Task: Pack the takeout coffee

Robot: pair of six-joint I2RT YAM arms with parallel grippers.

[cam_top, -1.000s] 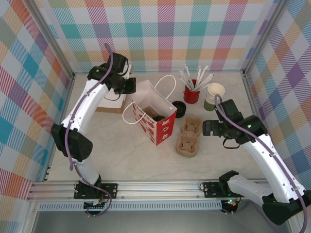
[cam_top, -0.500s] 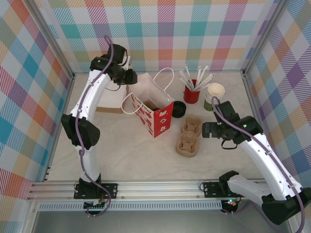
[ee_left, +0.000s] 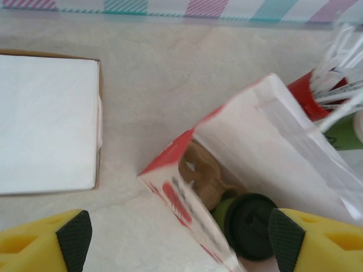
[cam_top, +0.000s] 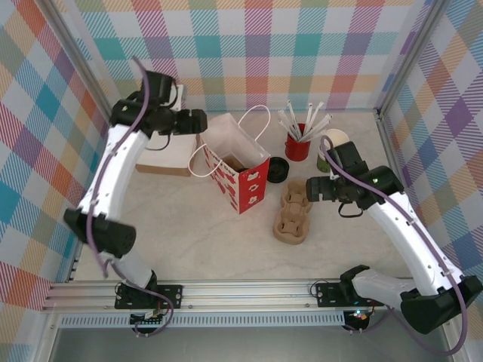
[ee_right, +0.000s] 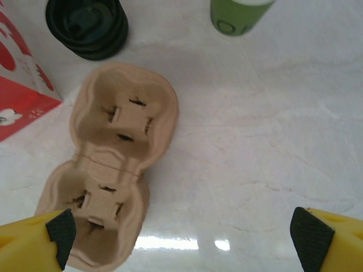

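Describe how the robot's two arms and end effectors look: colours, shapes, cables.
Both the left arm and right arm have smooth white shells with black joints. A purple cable runs along each. The left end effector and right end effector each have two yellow fingers with black pads.

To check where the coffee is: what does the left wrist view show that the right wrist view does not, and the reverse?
Left wrist, not right wrist: the lidded takeout coffee standing inside the red bag, and a white napkin stack. Right wrist, not left wrist: the empty cardboard carrier on the table and a loose black lid. Both: the red bag.
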